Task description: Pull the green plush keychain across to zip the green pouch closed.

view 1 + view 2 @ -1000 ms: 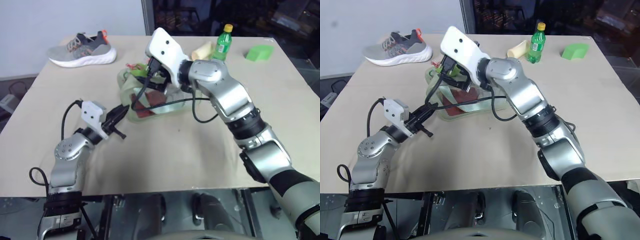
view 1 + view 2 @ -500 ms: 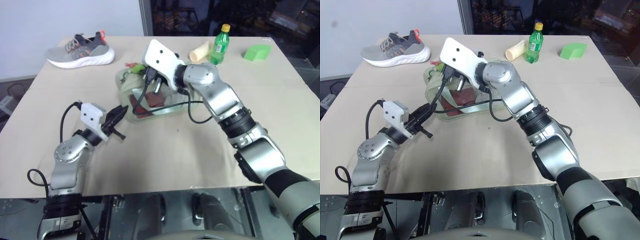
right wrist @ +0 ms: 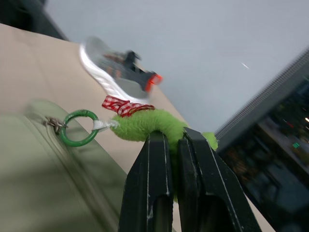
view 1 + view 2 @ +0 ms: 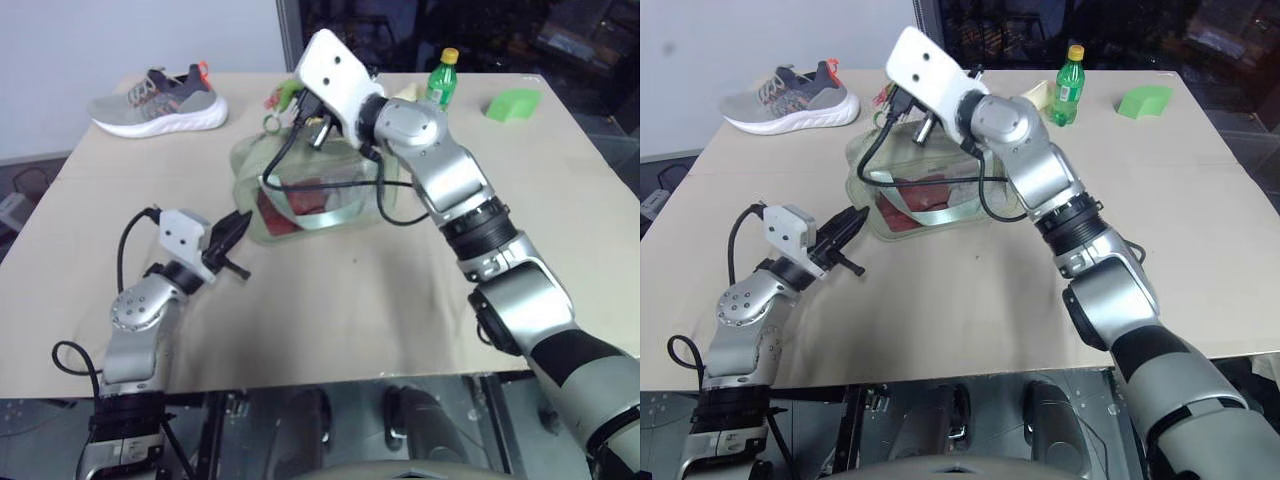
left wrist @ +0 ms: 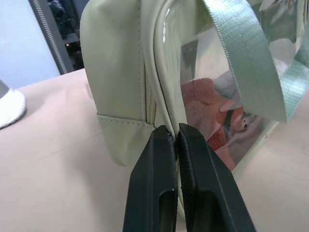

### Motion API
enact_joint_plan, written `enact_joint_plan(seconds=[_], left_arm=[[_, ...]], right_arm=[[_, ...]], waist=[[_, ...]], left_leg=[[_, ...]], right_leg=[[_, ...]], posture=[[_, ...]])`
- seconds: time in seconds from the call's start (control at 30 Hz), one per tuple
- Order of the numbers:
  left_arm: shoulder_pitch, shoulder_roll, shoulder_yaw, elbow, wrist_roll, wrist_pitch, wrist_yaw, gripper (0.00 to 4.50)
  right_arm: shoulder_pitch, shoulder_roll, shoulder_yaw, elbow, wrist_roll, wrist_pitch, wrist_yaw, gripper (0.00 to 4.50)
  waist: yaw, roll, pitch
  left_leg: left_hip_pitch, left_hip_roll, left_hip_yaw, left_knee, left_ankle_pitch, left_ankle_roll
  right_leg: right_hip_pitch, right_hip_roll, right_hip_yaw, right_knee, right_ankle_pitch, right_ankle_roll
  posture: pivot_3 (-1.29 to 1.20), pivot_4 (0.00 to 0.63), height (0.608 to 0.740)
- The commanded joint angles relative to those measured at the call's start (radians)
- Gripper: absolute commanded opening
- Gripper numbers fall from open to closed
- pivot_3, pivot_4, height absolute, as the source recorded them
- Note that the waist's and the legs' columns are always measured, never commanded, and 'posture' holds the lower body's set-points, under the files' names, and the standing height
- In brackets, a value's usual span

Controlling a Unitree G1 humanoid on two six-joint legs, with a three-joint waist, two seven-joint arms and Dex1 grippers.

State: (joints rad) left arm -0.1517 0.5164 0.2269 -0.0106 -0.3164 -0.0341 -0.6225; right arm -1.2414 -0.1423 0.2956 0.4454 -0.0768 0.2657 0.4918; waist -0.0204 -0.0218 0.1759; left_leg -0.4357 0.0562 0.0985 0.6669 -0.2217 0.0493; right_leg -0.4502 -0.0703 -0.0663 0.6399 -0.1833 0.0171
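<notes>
A: Keychain, the small lime-green fuzzy plush one [image 3: 145,126], is pinched btwn the right gripper [image 3: 176,137]'s two black fingers, jaws squeezed tight on the fuzz. In the head view it sits upper centre, just above the pouch's top edge.

B: And left side of frame?

A: Left gripper [image 4: 232,232] at centre-left, fingers fully closed w/ tips at the near end of the big pale sage-green fabric pouch [image 4: 300,185] w/ clear plastic panels. Looks pressed on the end seam; can't tell if fabric is actually nipped.

B: How to do the pull well?

A: My read: keep the left end braced so the bag doesn't slide, draw the plush along the zip line, cord low and in line w/ the teeth, steady, no yanking up.

B: What's the plush look like?

A: Curved fuzzy sausage, red-white check ribbon [image 3: 121,105], short white loop to a green ring [image 3: 78,128] clipped on the zip pull.
</notes>
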Motion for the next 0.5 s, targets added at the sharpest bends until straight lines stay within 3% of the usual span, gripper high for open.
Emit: enact_joint_plan(seconds=[0.03, 0.27, 0.5], left_arm=[[0.033, 0.002, 0.036, 0.043, 0.021, 0.01, 0.039, 0.0], [0.025, 0.003, 0.059, 0.076, 0.013, 0.02, 0.101, 0.0], [0.003, 0.005, 0.066, 0.08, 0.0, 0.036, 0.123, 0.0]], right_arm=[[-0.058, -0.062, -0.108, -0.018, -0.017, -0.026, -0.08, 0.09], [0.035, -0.217, -0.182, 0.053, -0.046, -0.015, -0.2, 0.09], [0.194, -0.276, -0.199, 0.145, -0.05, -0.018, -0.288, 0.09]], waist=[[-0.001, 0.0, 0.0], [0.0, 0.0, 0.0], [-0.005, 0.001, 0.0]], left_leg=[[0.0, 0.0, 0.0, 0.0, 0.0, 0.0], [0.0, 0.0, 0.0, 0.0, 0.0, 0.0], [0.001, 0.0, 0.002, -0.001, 0.0, 0.0]], right_leg=[[0.0, 0.0, 0.0, 0.0, 0.0, 0.0], [0.0, 0.0, 0.0, 0.0, 0.0, 0.0], [0.0, 0.0, 0.002, 0.001, 0.001, 0.002]], posture=[[0.0, 0.15, 0.74], [0.0, 0.15, 0.74], [0.0, 0.15, 0.74]])
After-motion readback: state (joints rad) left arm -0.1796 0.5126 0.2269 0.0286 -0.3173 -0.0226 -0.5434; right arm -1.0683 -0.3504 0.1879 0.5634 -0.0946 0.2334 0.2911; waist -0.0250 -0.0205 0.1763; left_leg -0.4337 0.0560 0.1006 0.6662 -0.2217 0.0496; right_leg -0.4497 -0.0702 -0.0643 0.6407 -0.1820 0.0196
